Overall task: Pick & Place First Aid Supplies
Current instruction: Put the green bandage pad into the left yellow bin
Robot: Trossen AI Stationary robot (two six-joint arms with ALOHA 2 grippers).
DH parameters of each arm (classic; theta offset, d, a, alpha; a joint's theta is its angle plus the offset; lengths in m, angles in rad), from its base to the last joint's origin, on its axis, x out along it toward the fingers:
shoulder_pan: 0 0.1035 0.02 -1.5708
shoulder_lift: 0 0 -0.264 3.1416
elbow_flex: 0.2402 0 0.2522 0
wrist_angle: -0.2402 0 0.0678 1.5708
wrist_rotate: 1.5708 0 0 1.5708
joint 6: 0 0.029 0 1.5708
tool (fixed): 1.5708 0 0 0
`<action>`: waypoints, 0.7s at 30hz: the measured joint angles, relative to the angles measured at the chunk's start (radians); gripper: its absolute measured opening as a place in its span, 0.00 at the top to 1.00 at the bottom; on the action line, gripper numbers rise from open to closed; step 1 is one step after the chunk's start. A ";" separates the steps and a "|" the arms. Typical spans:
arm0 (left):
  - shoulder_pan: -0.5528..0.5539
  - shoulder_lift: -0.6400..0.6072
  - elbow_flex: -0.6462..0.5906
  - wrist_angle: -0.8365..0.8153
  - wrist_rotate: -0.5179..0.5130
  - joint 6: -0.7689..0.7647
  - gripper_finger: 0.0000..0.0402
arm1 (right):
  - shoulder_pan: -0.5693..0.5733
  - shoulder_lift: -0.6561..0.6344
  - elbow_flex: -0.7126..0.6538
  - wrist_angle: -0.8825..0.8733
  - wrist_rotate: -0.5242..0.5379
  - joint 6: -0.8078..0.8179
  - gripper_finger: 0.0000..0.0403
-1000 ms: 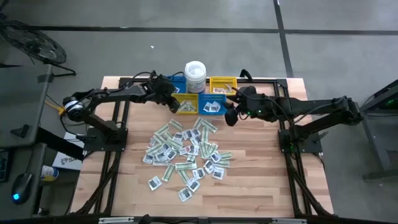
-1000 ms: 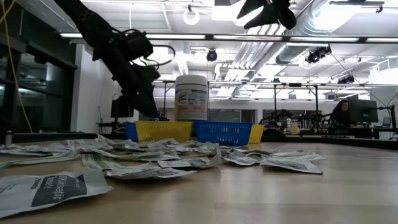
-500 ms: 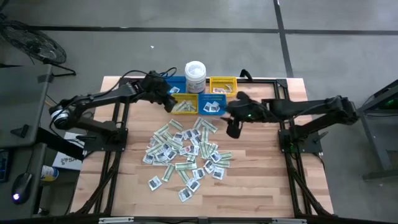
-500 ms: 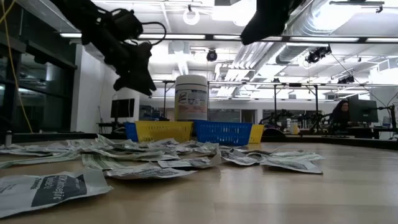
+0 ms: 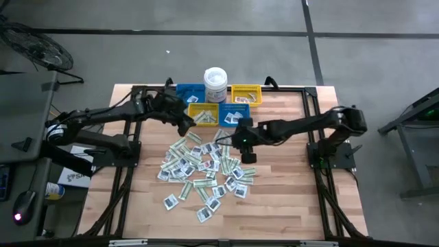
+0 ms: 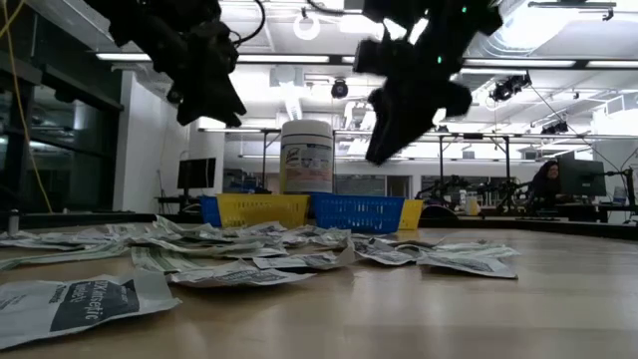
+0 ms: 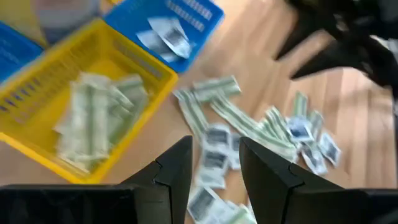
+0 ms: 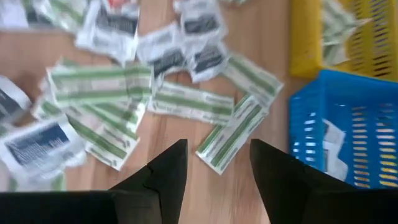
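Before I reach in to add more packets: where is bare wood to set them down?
Free: the near strip of table below the packet pile, and the right side past the right gripper. Crowded: the middle, and the far edge with bins and tub.

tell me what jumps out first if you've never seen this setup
The heap of first aid packets scattered across the middle of the wooden table. Behind it, at the far edge, stand blue and yellow bins and a white tub. Both grippers hang open and empty over the pile's far side, the left gripper by the bins, the right gripper over the packets.
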 joint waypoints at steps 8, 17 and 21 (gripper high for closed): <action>-0.141 0.001 0.000 0.001 -0.046 -0.060 0.67 | -0.011 0.117 0.000 0.012 0.022 -0.186 0.59; -0.225 0.001 0.000 0.000 -0.117 -0.111 0.67 | -0.094 0.199 0.000 0.015 -0.080 -0.213 0.59; -0.238 0.001 0.000 0.000 -0.128 -0.130 0.67 | -0.128 0.199 0.000 0.019 -0.153 -0.207 0.59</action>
